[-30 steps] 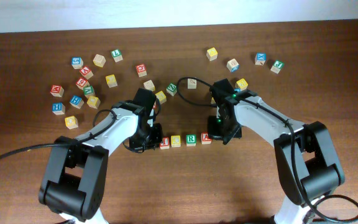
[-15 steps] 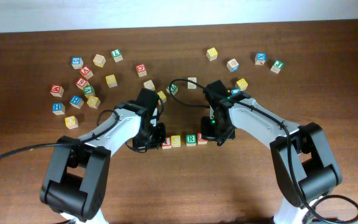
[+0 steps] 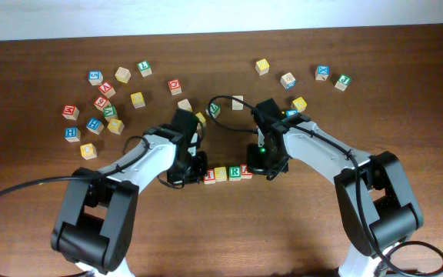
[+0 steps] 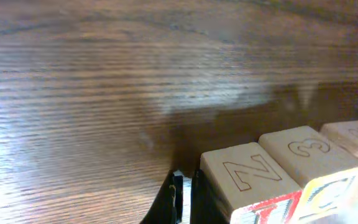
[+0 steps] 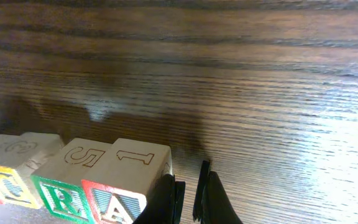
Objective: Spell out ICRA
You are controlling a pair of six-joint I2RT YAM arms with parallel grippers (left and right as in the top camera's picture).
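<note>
the four blocks (image 3: 226, 174) lay in a row, i at 9 o'clock, a at 3. the left gripper (image 4: 185, 198) and right gripper (image 5: 189, 198) flanked it, fingers together, empty; gentle inward nudges should tighten it.

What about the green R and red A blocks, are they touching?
Touching. The right wrist view shows the green R block and the red A block flush side by side, only a seam line between them, no gap showing.
</note>
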